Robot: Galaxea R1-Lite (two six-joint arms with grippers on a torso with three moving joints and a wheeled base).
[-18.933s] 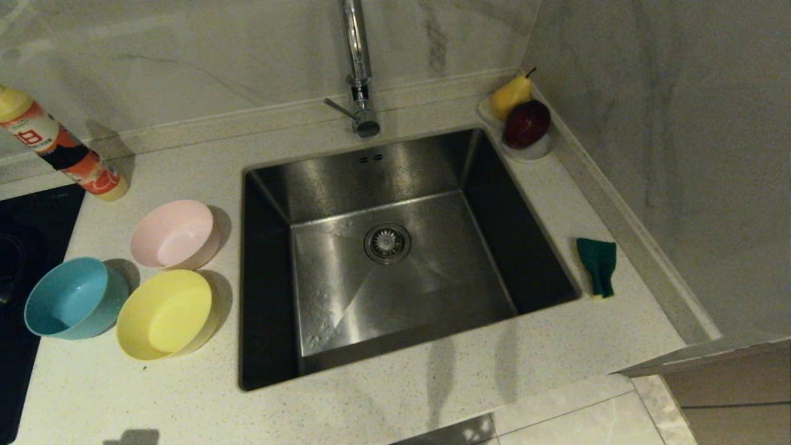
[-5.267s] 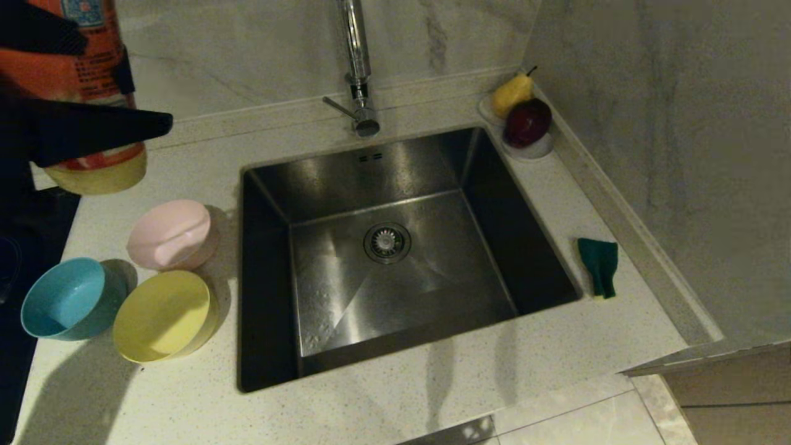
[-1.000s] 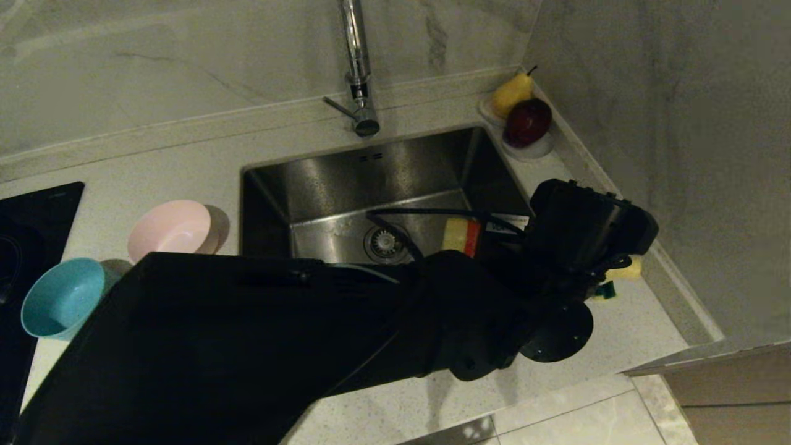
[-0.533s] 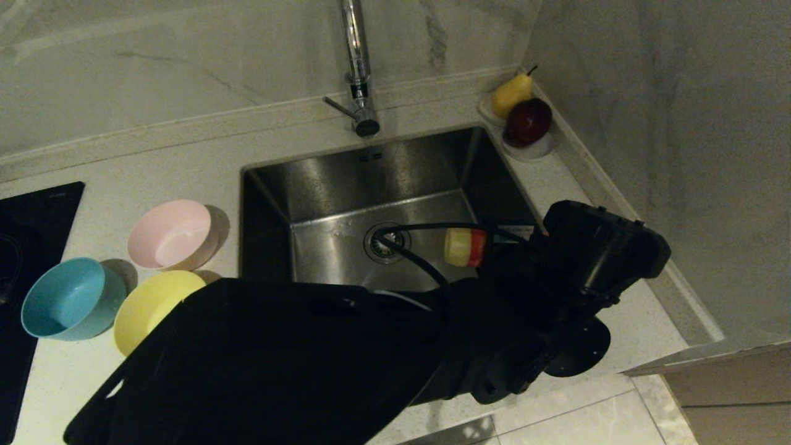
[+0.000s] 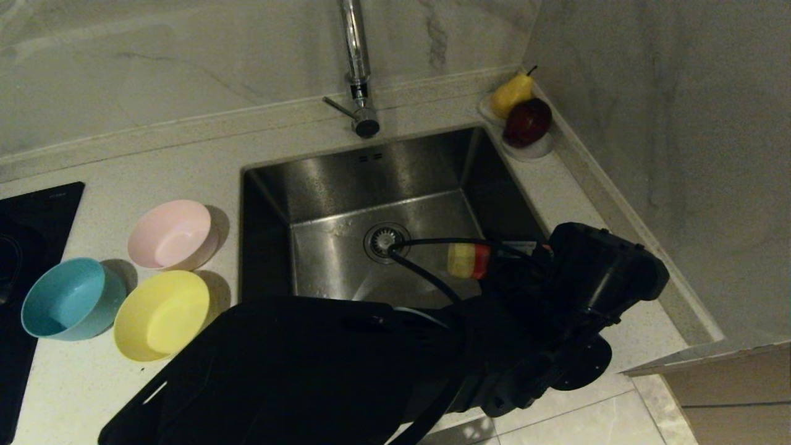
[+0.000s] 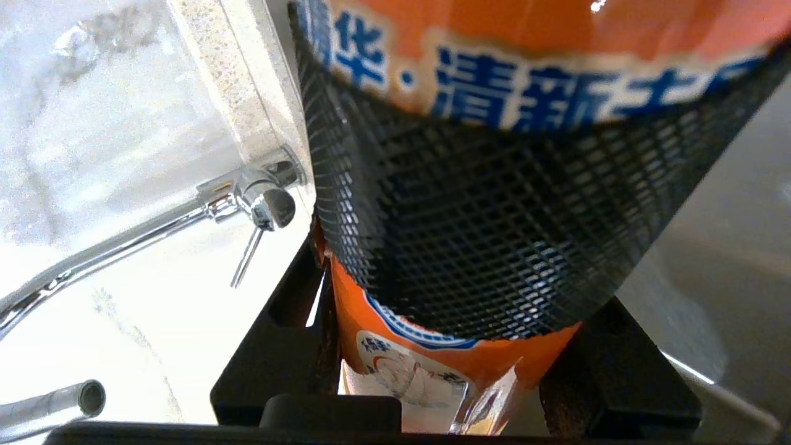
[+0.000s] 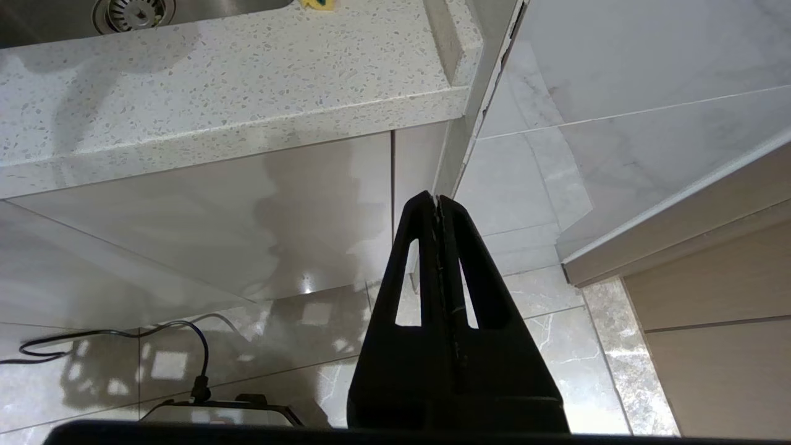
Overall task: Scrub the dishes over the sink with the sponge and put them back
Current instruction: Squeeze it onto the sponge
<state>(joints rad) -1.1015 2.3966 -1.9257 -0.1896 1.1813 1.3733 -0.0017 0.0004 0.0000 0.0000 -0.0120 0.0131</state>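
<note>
The left gripper (image 6: 454,364) gripped the detergent bottle (image 5: 468,260) over the sink (image 5: 346,185) (sponge probably hidden); the shut right gripper (image 7: 437,207) hung parked. Next: dose, then scrub.

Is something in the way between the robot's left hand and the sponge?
Yes. The left gripper is full: it is clamped on the orange soap bottle, held over the sink's right side. The sponge lies on the counter beside the sink, only a corner showing.
</note>
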